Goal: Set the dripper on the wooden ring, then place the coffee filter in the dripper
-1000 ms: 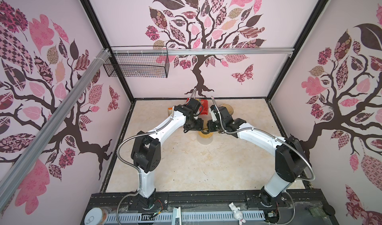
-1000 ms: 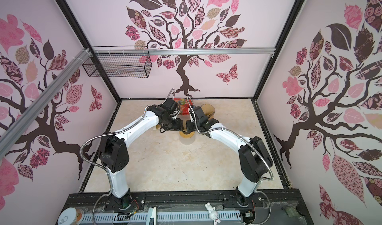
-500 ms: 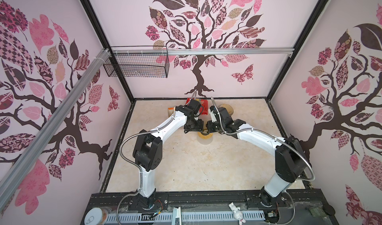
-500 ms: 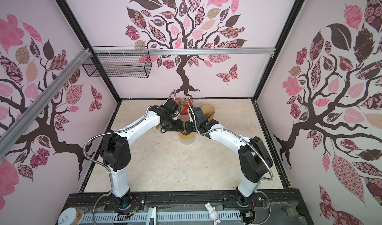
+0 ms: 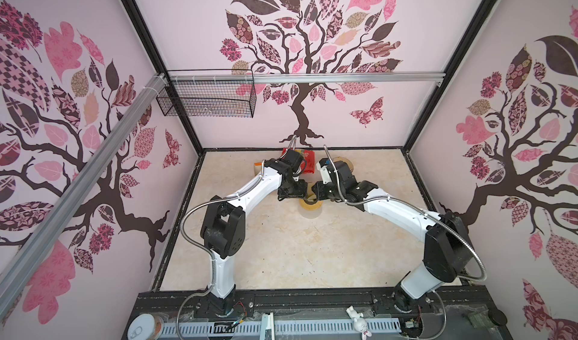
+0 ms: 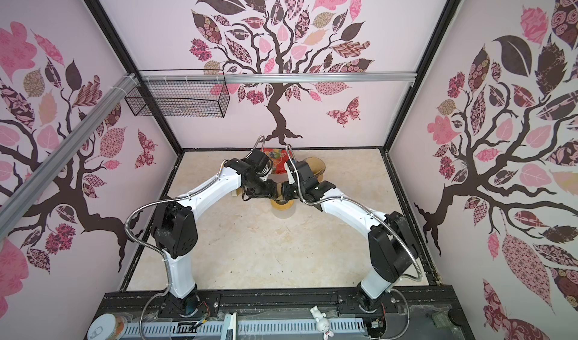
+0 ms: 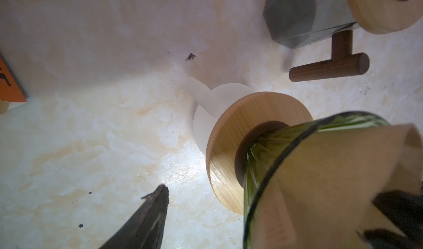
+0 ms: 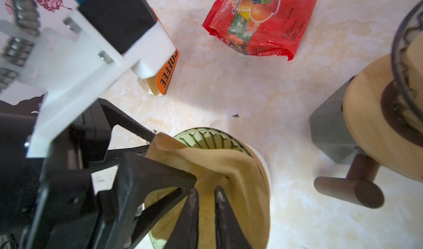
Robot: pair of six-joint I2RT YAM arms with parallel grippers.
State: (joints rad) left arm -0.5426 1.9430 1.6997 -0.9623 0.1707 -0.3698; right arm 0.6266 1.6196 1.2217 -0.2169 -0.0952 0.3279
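Right wrist: filter (image 8: 206, 165) around tool (image 8: 207, 195) (creased)

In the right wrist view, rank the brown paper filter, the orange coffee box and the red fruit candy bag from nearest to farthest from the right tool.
1. Brown paper coffee filter: nearest, right at the right tool, sitting in the green glass dripper.
2. Orange coffee box: farther out on the table, partly behind the left arm.
3. Red fruit candy bag: farthest, toward the back wall.
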